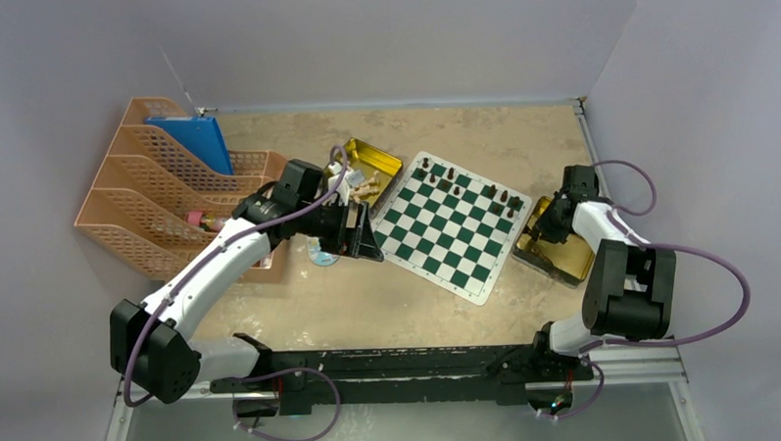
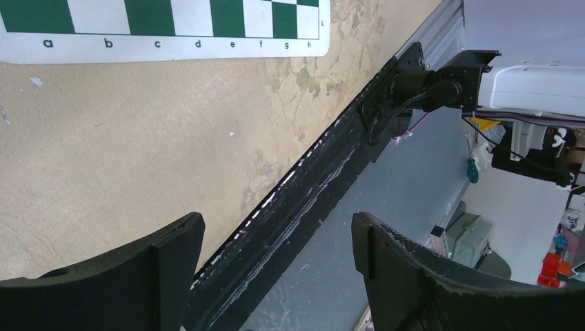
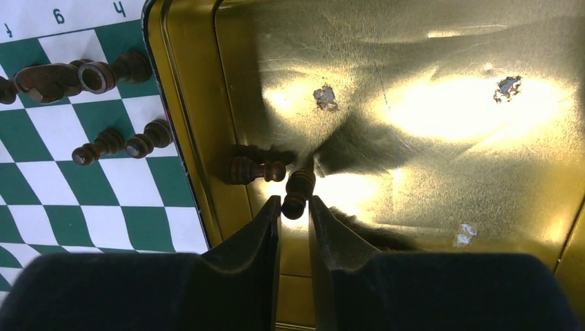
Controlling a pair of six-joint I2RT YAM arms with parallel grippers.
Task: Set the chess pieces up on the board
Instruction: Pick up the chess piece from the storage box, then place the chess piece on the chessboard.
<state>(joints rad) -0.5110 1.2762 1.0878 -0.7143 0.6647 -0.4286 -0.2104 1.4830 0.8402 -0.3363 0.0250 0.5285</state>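
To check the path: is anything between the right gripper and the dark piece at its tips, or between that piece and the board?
Nothing is between the right gripper and the piece: its tips flank it. Toward the board lie a second piece and the tin wall.

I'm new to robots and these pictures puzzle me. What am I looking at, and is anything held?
Two robot arms are bolted at a table's near edge. The wide picture looks down from above; the other two come from wrist cameras. On the table lie a chess board, a left tin and a right tin, both gold, and orange file trays. Dark pieces are on the board. The left gripper is open and empty. The right gripper reaches into the right tin, fingers close beside a dark piece; whether it grips, I cannot tell.
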